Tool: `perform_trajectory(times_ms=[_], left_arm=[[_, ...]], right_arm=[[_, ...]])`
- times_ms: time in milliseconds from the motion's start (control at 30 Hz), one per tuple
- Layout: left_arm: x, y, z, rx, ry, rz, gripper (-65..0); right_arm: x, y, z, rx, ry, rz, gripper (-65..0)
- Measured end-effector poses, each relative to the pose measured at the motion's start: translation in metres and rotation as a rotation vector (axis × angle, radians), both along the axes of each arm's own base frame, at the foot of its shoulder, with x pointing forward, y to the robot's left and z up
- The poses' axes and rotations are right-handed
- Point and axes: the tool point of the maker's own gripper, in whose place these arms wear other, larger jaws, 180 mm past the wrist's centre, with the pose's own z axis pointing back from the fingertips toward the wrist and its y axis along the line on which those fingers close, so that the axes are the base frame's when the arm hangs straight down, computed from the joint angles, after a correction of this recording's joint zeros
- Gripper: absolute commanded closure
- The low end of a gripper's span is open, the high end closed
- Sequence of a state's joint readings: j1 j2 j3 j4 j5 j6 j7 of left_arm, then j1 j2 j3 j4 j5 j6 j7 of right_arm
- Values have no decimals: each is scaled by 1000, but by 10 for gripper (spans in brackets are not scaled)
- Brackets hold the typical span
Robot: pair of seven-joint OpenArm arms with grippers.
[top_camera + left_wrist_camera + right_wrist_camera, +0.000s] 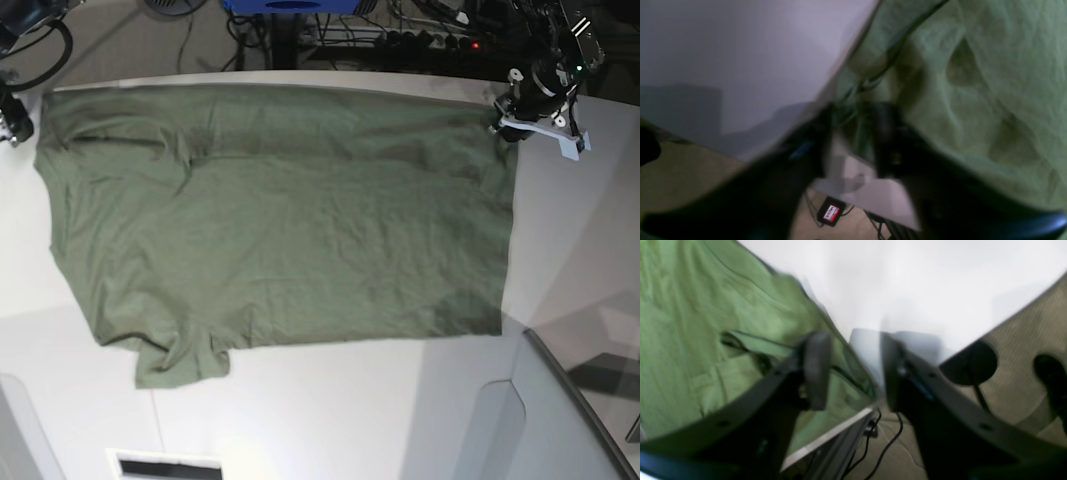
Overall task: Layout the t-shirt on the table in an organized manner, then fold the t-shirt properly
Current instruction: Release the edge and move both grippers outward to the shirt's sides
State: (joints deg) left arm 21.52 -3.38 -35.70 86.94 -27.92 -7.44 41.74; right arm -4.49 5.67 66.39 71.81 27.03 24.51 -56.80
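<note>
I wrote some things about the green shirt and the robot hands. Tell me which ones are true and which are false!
1. The t-shirt lies spread out on the table. True.
2. The t-shirt is red. False: it is olive green.
3. The right gripper has its jaws apart, with nothing between them. True.
4. The t-shirt is folded into a small square. False: it is laid open, with one sleeve sticking out at the near edge.
5. The left gripper is at the t-shirt's edge, near the table's rim. True.
</note>
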Motion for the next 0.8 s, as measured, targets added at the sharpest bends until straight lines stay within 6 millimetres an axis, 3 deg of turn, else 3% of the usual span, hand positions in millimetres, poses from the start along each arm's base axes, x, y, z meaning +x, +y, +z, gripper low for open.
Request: perform_trajectory(times_ms=[100, 167, 300, 433, 533, 667, 733, 800], left_arm=[[-2, 0, 2, 6, 1, -5, -439], [3, 2, 11, 19, -27, -1, -499], [4, 4, 29, 35, -79, 21, -520], [-8, 42, 58, 129, -115, 117, -520], [2, 62, 93, 218, -189, 127, -518], [35, 59, 112, 217, -274, 110, -513], [48, 61, 121, 240, -293, 61, -454], [56, 60, 123, 266, -284, 14, -332]], right_arm=[[-3, 3, -1, 14, 16, 9, -269], [-4, 3, -1, 16, 19, 11, -269], [0, 3, 0, 15, 11, 11, -270], [7, -5, 6, -7, 5, 25, -272], [39, -12, 20, -66, -22, 113, -272], [121, -6, 54, -222, -155, 314, -272], [157, 9, 67, -270, -219, 423, -272], [182, 20, 64, -284, -226, 502, -272]])
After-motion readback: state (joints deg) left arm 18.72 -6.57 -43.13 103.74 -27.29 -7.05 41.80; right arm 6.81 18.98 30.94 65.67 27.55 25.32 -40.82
